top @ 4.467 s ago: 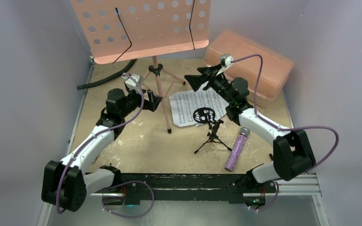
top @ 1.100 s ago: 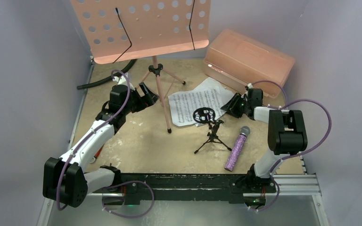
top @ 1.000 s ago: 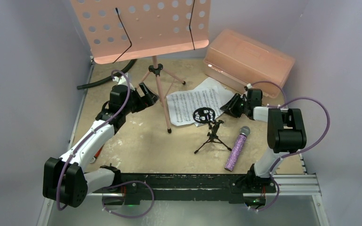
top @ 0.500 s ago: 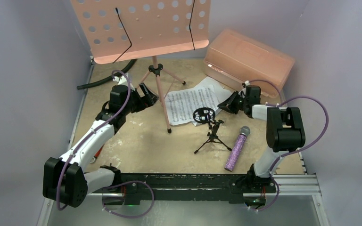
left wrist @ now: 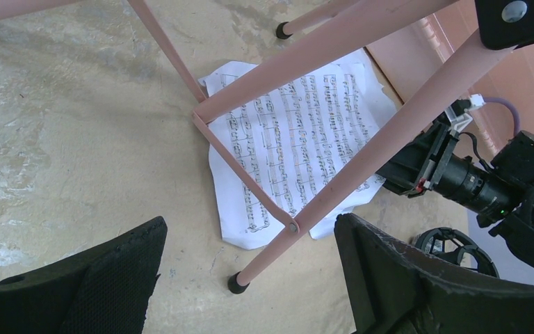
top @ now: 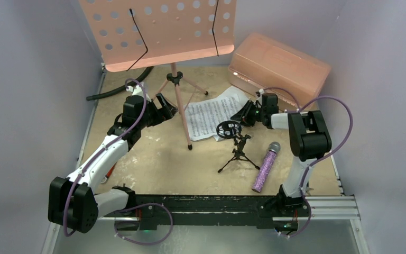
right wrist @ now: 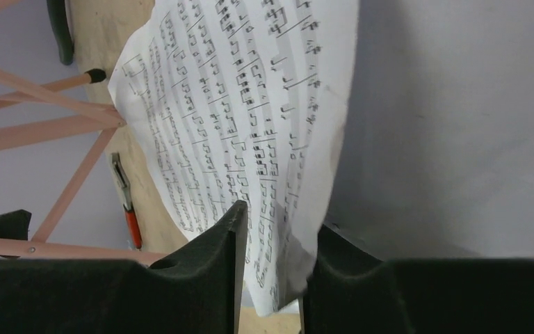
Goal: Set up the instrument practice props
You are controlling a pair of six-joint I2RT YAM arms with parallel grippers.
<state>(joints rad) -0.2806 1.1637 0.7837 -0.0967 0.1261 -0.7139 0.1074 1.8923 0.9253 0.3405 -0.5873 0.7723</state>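
1. My right hand [right wrist: 281,219] straddles the lifted edge of the sheet music [right wrist: 236,104], near the box [top: 280,63]. I cannot tell whether it truly pinches, so pages may slip or crease.
2. My left hand [left wrist: 249,223], fingers wide apart, flanks a leg of the music stand [left wrist: 361,160]; a nudge could topple it.

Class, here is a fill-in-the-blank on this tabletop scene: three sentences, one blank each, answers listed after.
1. The right gripper pinches the edge of the white ____.
2. The purple microphone lies on the table, not in the ____ of the black mic stand.
3. The left gripper stands ____ beside the legs of the pink music stand.
Missing words: sheet-music pages; ring; open.
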